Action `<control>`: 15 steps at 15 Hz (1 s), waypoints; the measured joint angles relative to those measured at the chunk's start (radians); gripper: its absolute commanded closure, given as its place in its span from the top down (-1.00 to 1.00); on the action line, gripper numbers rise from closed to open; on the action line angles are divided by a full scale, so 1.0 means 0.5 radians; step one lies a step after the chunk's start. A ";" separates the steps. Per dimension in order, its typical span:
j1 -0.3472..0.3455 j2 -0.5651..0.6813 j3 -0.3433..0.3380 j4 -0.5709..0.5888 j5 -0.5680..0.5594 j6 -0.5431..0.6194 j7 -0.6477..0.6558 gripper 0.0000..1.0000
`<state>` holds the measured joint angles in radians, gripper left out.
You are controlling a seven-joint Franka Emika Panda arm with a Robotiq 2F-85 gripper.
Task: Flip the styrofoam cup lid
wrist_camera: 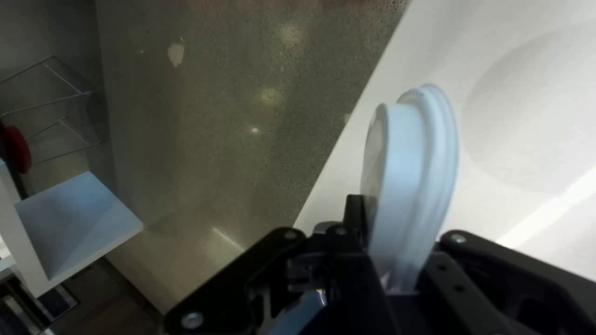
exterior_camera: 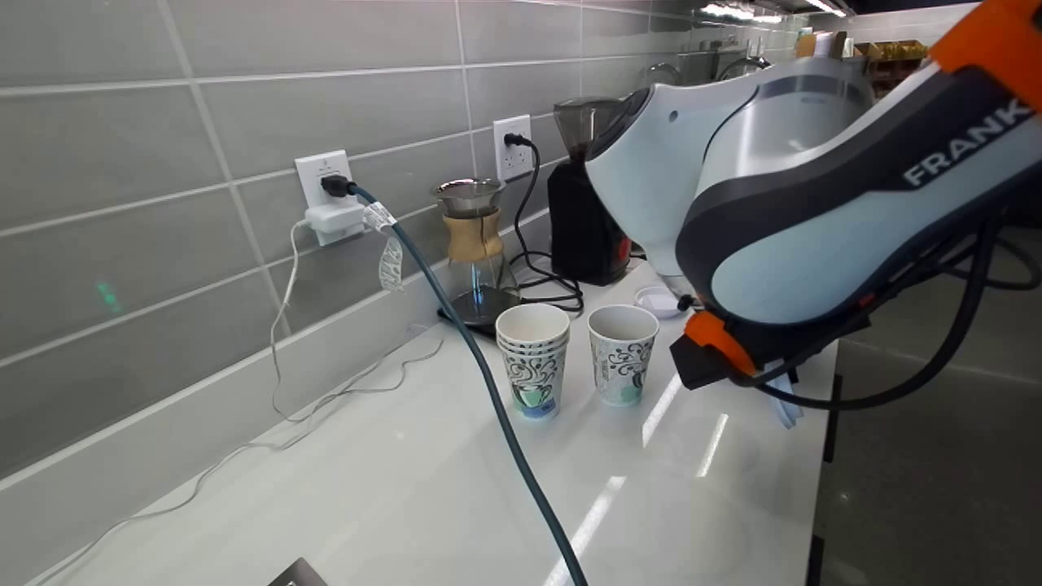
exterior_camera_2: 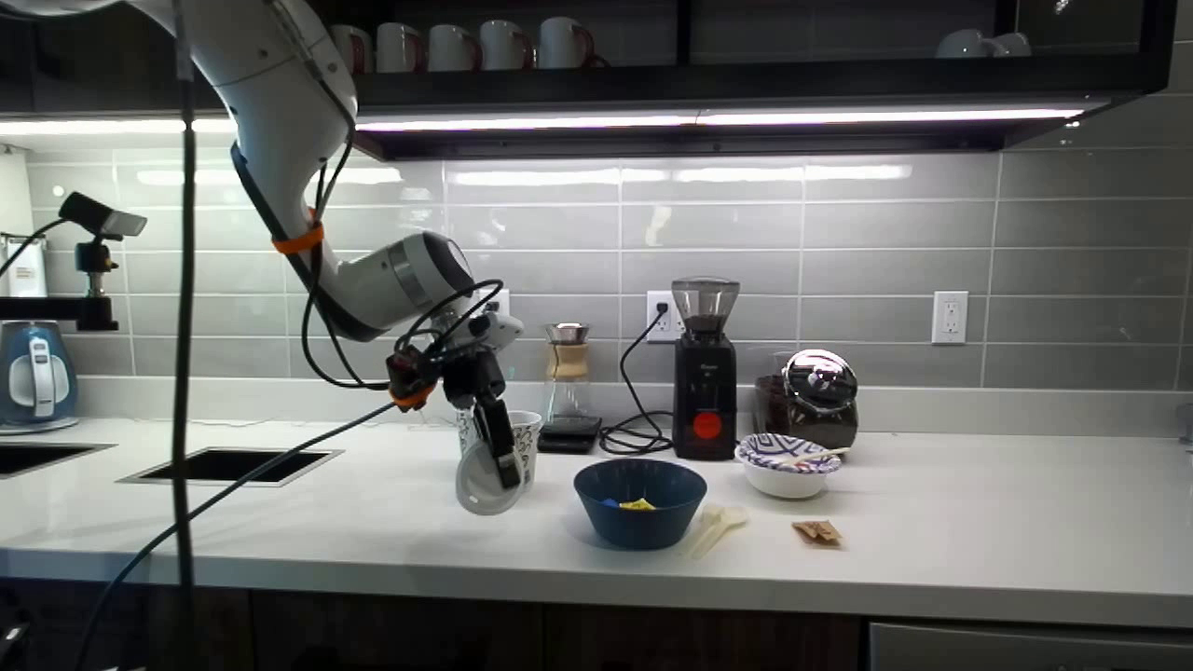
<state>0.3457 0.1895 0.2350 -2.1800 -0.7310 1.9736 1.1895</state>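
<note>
The styrofoam cup lid stands on edge between the jaws of my gripper in the wrist view, its raised rim facing right. The lid hides part of the right finger. In an exterior view the lid is a pale round disc, tilted and held above the white counter, with the dark gripper at its right side. In an exterior view only an edge of the lid shows below the arm, and the fingers are mostly hidden. The gripper is shut on the lid.
Stacked patterned cups and a single cup stand by the wall side. A dark blue bowl, plastic cutlery and a paper bowl lie further along. A cable crosses the view. The counter edge is close.
</note>
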 measured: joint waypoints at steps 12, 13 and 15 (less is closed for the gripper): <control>0.071 0.338 -0.001 0.251 -0.095 0.006 0.040 1.00; 0.073 0.341 -0.001 0.259 -0.094 0.016 0.038 1.00; 0.072 0.340 0.001 0.263 -0.063 0.075 0.001 1.00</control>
<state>0.3818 0.3597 0.2353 -2.0484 -0.7626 2.0112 1.1902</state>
